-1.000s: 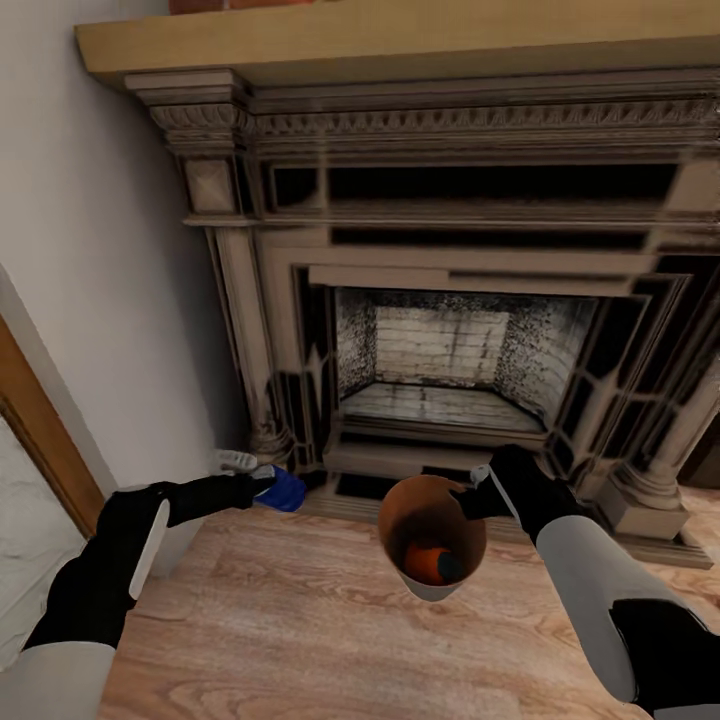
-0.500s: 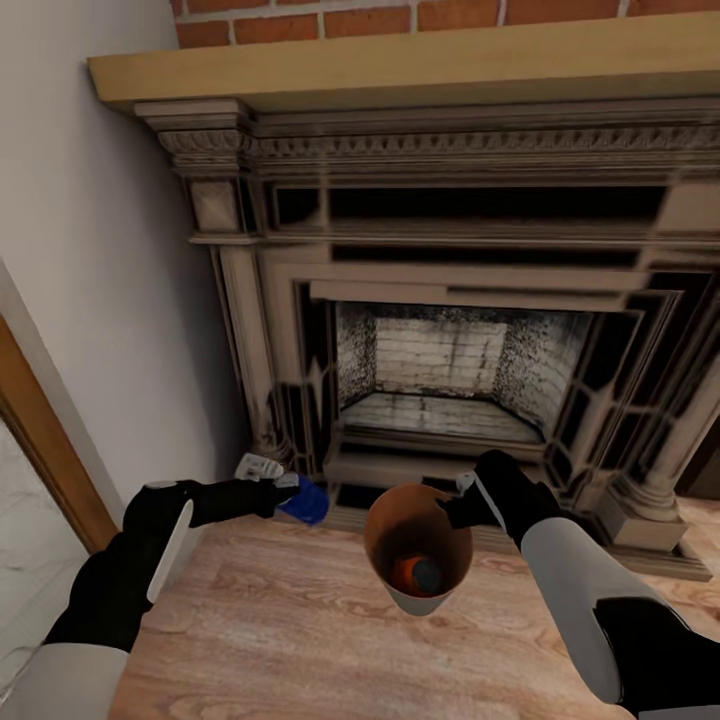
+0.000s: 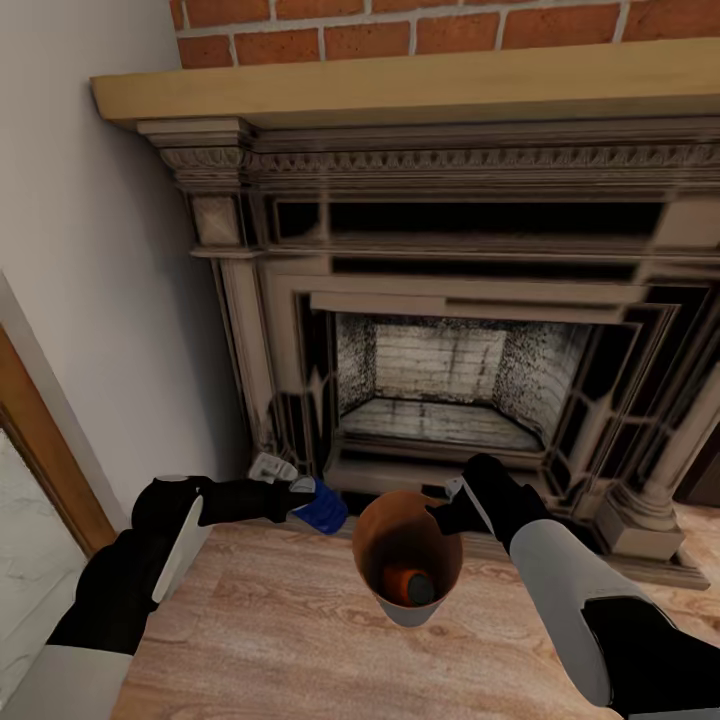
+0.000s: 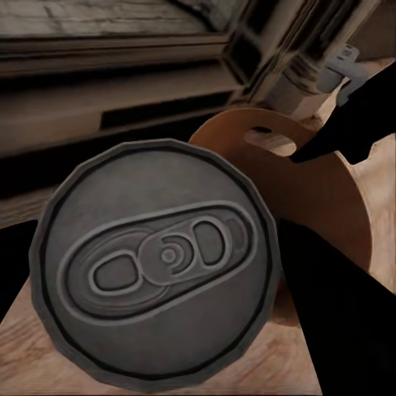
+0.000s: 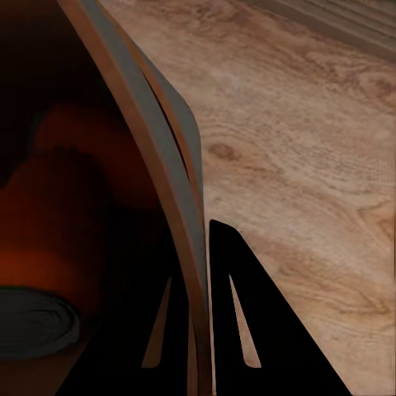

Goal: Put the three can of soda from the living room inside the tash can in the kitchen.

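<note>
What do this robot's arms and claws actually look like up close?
Each arm has a smooth light-grey forearm shell that runs into matte black wrist housing. The left claw and right claw are black with small pale grey parts near the tips. In the right wrist view a finger is a flat black wedge with slots. No loose cables or markings show.

Showing blue on the can [image 3: 322,505], orange on the can [image 3: 402,581] inside the tan-lined bucket [image 3: 372,540], red on the brick chimney [image 3: 440,25].
</note>
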Tool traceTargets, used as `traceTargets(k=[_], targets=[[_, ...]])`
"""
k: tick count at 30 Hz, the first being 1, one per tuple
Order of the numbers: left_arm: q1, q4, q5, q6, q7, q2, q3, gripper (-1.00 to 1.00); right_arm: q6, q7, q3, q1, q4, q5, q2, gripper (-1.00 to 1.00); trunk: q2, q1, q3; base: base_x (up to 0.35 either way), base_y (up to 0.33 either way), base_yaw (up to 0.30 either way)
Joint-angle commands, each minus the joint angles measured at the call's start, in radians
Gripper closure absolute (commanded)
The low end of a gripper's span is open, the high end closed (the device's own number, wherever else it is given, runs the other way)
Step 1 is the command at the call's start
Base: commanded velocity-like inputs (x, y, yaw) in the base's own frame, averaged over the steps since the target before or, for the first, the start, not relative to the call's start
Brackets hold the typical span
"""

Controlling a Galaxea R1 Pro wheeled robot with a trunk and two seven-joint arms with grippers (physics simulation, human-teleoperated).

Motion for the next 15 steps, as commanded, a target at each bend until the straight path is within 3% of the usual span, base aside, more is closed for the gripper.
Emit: traceTargets(k=[1,4,5,7,15], targets=[[0.0,0.0,-0.002,0.002,0.0,0.0,-0.004,1.0,0.002,0.004,0.001,-0.001,0.0,-0.02,0.002,1.0,0.007,-0.004,0.003,0.0,0.0,0.0],[0.0,-0.001,-0.001,0.011,-0.003,-0.001,-0.027,1.0,0.002,0.003,0.012,-0.001,0.003,-0.02,0.007,1.0,0.028,-0.016,0.013,0.0,0.0,0.0],[0.0,-0.001,-0.001,0.026,-0.017,-0.001,-0.057,1.0,0.002,0.003,0.016,-0.001,0.004,-0.02,0.013,1.0,0.035,-0.019,0.016,0.0,0.0,0.0],[0.0,-0.001,-0.001,0.041,-0.032,-0.002,-0.077,1.0,0.002,0.003,0.018,-0.001,0.005,-0.02,0.019,1.0,0.049,-0.027,0.022,0.0,0.0,0.0],[0.0,-0.002,0.001,0.056,-0.049,-0.008,-0.099,1.0,0.002,0.003,0.02,-0.001,0.017,-0.019,0.027,1.0,0.105,-0.058,0.047,0.0,0.0,0.0]])
